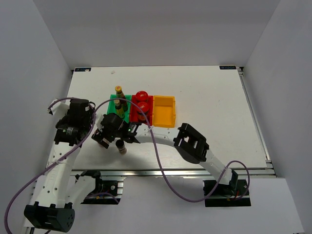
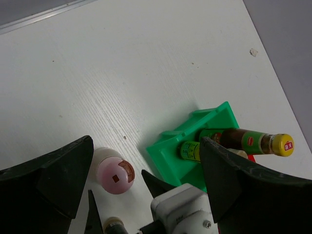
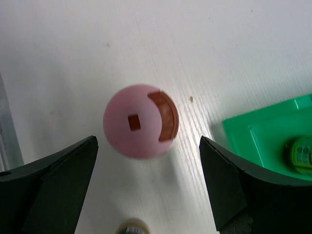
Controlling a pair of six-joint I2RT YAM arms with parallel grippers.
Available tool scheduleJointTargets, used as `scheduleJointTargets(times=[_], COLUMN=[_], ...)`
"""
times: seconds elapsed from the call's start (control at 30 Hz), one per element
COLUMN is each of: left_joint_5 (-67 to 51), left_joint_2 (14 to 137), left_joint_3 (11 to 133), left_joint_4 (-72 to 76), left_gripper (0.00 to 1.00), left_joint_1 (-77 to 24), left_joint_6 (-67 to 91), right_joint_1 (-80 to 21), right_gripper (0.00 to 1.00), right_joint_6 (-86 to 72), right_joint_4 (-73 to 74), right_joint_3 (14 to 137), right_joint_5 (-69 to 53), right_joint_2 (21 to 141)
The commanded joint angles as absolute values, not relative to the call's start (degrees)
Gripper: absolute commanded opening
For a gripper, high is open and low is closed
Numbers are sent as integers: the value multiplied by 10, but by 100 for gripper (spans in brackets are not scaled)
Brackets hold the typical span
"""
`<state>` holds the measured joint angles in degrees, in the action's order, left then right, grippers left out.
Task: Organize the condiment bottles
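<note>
The pink shaker (image 3: 139, 122) stands on the white table, straight below my open right gripper (image 3: 148, 141), between its two fingers and untouched. It also shows in the left wrist view (image 2: 114, 173). In the top view the right gripper (image 1: 109, 129) hides it. The small dark shaker (image 1: 121, 146) stands just right of it. My left gripper (image 2: 146, 141) is open and empty beside the right one (image 1: 90, 121). The tall dark yellow-capped bottle (image 2: 253, 141) and the small yellow bottle (image 2: 190, 150) stand in the green bin (image 2: 170, 156). Two red-lidded jars (image 1: 142, 95) sit in the red bin (image 1: 135, 116).
The orange bin (image 1: 164, 111) stands right of the red bin. The three bins form a row at mid-table. The right arm's elbow (image 1: 192, 141) reaches across the near side. Grey walls surround the table.
</note>
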<state>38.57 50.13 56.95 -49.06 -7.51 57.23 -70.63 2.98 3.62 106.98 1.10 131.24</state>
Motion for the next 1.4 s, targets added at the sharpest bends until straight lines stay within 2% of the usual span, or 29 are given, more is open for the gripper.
scheduleJointTargets(times=[0.0, 0.13, 0.17, 0.2, 0.23, 0.3, 0.37, 0.43, 0.53, 0.77, 1.03, 1.17, 1.37], left_joint_5=[389, 387, 387, 386, 387, 388, 387, 387, 385, 322, 227, 81, 29], left_joint_2=[502, 495, 493, 493, 490, 486, 482, 476, 472, 445, 453, 470, 517], left_joint_3=[567, 561, 561, 560, 559, 558, 556, 555, 554, 542, 533, 509, 508], left_joint_4=[-493, -483, -483, -482, -479, -477, -475, -472, -468, -414, -362, -292, -290], left_gripper=[98, 98, 98, 98, 98, 98, 98, 98, 98, 98, 98, 98, 98], left_joint_1=[-71, -71, -71, -71, -71, -71, -71, -71, -70, -71, -71, -71, -71], left_joint_6=[576, 572, 571, 570, 570, 570, 568, 567, 565, 520, 476, 431, 425], right_joint_1=[-708, -708, -708, -708, -708, -708, -708, -708, -708, -689, -572, -458, -401], right_gripper=[89, 88, 85, 79, 65, 43, 32, 26, 23, 21, 21, 21, 21], right_joint_6=[20, 20, 17, 15, 11, 8, 6, 4, 5, 10, -41, -121, -131], right_joint_4=[-31, -45, -48, -49, -47, -59, -78, -111, -149, -243, -259, -210, -190], right_joint_3=[1119, 1150, 1155, 1156, 1156, 1137, 1093, 1062, 1005, 847, 695, 626, 577], right_joint_5=[16, 5, 5, 5, 5, 5, 5, -18, -25, 76, 138, 131, 134], right_joint_2=[1331, 1362, 1368, 1369, 1368, 1351, 1317, 1287, 1219, 1037, 855, 809, 812])
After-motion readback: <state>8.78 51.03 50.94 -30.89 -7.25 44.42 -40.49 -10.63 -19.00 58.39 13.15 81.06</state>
